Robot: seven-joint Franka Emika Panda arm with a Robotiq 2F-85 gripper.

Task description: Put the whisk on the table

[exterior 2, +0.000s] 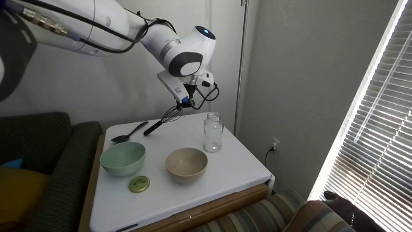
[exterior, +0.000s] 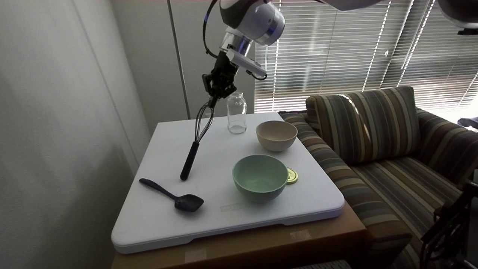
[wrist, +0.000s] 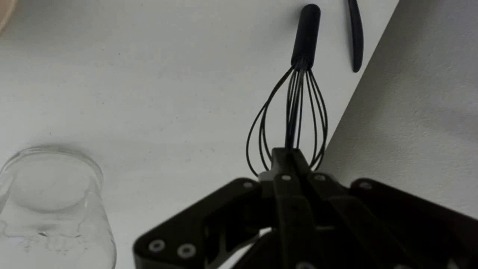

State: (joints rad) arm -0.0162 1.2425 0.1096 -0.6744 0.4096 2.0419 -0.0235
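The whisk (exterior: 189, 160) hangs tilted over the white table (exterior: 168, 145), its wire head up and its dark handle slanting down. It shows in an exterior view (exterior 2: 153, 128) and in the wrist view (wrist: 307, 35) too. My gripper (exterior: 213, 101) is shut on the wires near the tip of the head; the closed fingertips (wrist: 286, 150) pinch the middle wires in the wrist view. In an exterior view the gripper (exterior 2: 179, 106) is above the far part of the table (exterior 2: 180, 137). I cannot tell whether the handle's end touches the table top.
A glass jar (exterior: 237, 116) stands close beside the gripper. A beige bowl (exterior: 276, 135), a green bowl (exterior: 260, 177) and a gold lid (exterior: 292, 176) are on one side. A black spoon (exterior: 188, 203) lies near the whisk handle. A wall and a striped sofa (exterior: 358, 127) flank the table.
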